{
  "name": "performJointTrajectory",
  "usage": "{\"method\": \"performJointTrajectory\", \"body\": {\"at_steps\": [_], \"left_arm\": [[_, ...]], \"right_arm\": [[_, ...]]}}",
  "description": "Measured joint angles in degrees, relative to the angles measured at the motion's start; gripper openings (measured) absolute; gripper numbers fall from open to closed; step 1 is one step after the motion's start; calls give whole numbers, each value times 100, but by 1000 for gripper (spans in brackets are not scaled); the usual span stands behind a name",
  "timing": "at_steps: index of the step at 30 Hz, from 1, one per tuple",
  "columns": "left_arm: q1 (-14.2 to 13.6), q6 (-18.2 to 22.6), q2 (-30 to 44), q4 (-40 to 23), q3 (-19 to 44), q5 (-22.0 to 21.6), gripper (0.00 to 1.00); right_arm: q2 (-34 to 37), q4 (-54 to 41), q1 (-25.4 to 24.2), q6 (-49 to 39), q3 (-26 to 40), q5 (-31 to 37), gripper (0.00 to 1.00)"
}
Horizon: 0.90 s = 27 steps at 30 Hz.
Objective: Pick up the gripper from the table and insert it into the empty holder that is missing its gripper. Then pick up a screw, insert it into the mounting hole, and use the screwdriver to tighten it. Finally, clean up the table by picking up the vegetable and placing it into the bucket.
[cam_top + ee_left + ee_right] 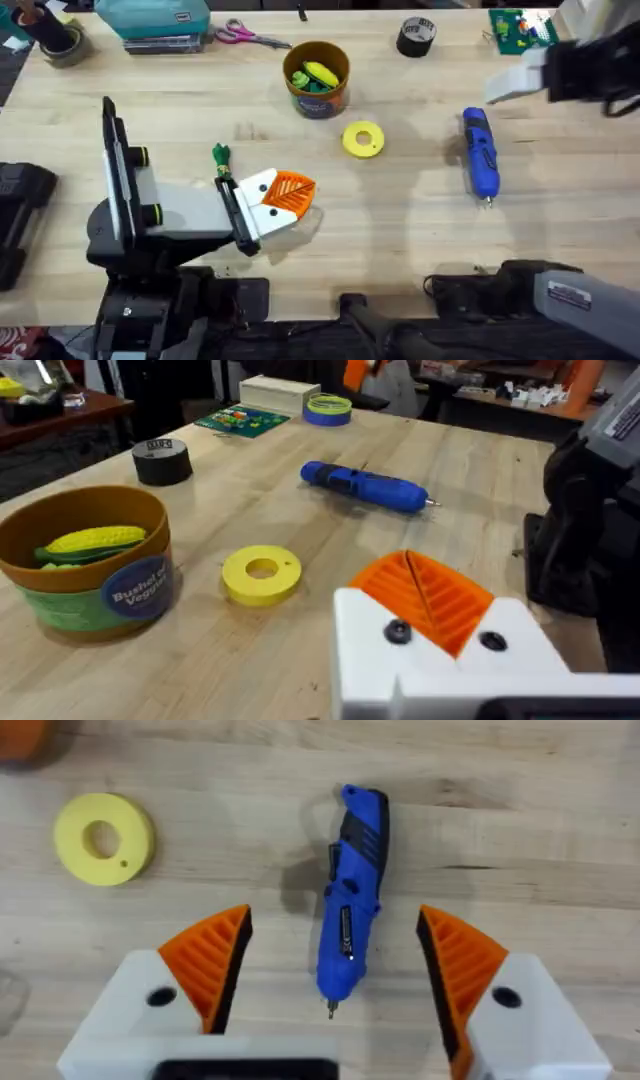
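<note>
The blue screwdriver [479, 152] [365, 487] [352, 900] lies on the wooden table [400, 230], bit toward the near edge. My right gripper [335, 920] [510, 82] hovers above it, open, one orange ribbed pad on either side. My left gripper [292, 192] [412, 585] rests low near the table's middle, shut, its orange pads pressed together. The bucket [317, 90] [90, 575] stands upright at the back, with a yellow corn vegetable [320, 73] [95, 542] inside. A small green piece [220, 155] lies beside my left wrist. No gripper lies loose; the orange pads sit in their holders, with screws showing.
A yellow disc [362, 139] [261, 573] [103, 837] lies between the bucket and the screwdriver. A black tape roll [416, 37] [162, 460], pink scissors [250, 36], a teal box [155, 20] and a green circuit board [520, 30] line the far edge.
</note>
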Motion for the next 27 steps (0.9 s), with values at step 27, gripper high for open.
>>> {"method": "performJointTrajectory", "body": {"at_steps": [27], "left_arm": [[0, 0, 0, 2, 0, 0, 4]], "right_arm": [[2301, 1785, -313, -226, -1013, 515, 997]]}}
